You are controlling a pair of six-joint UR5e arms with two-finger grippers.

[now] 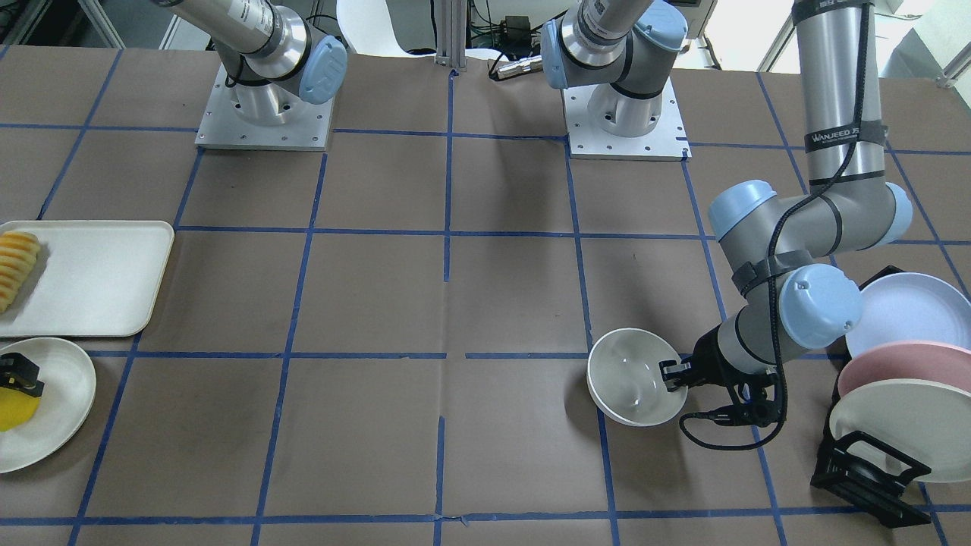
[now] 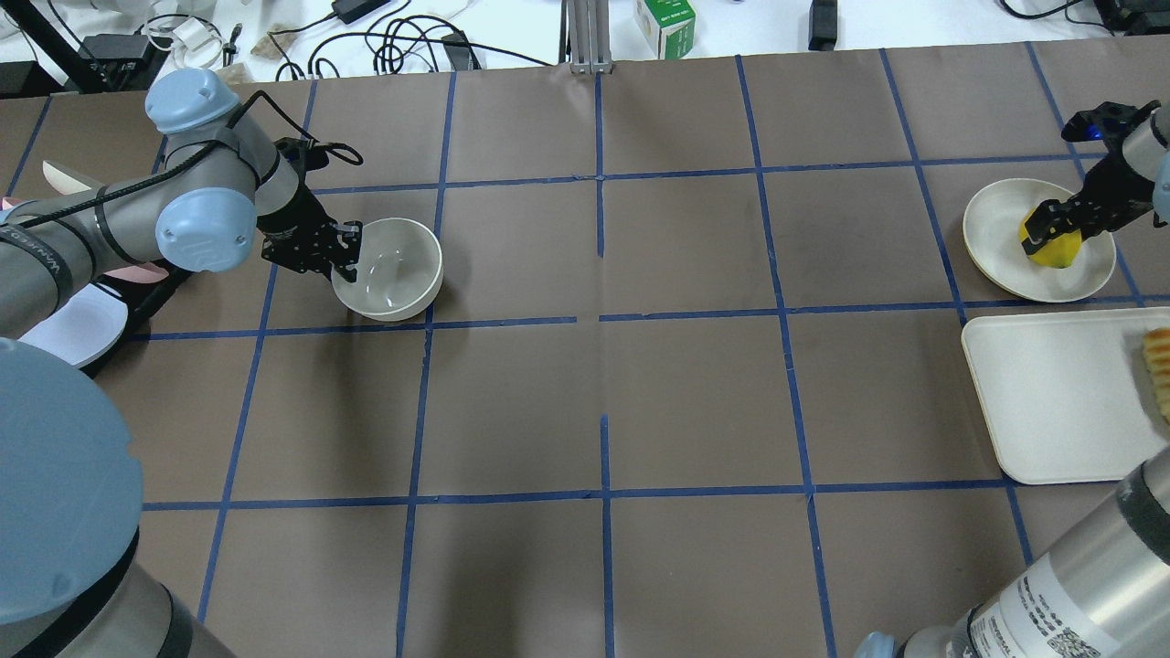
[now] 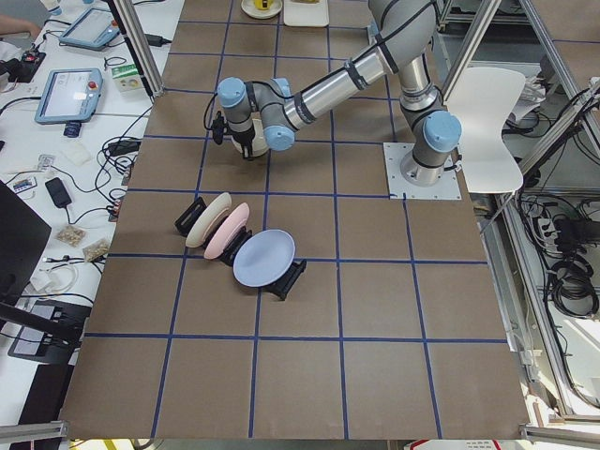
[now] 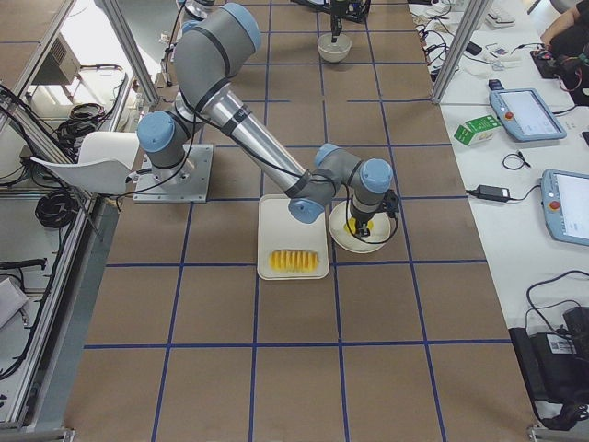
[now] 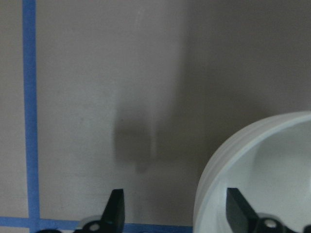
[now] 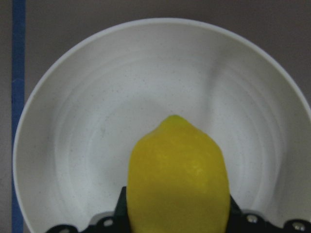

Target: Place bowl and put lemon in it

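The off-white bowl (image 2: 393, 270) stands on the brown table, left of centre in the overhead view; it also shows in the front view (image 1: 633, 379). My left gripper (image 2: 345, 259) is open and straddles the bowl's near rim. In the left wrist view one finger (image 5: 115, 208) is outside the bowl (image 5: 262, 165) and the other is inside. The yellow lemon (image 2: 1051, 247) is over a shallow cream plate (image 2: 996, 219) at the far right. My right gripper (image 2: 1051, 236) is shut on it. The lemon (image 6: 177, 174) fills the space between the fingers in the right wrist view.
A white tray (image 2: 1042, 402) with sliced yellow-orange ridged food (image 2: 1156, 366) lies beside the plate. A black rack with upright plates (image 1: 903, 379) stands just behind my left arm. Blue tape lines grid the table.
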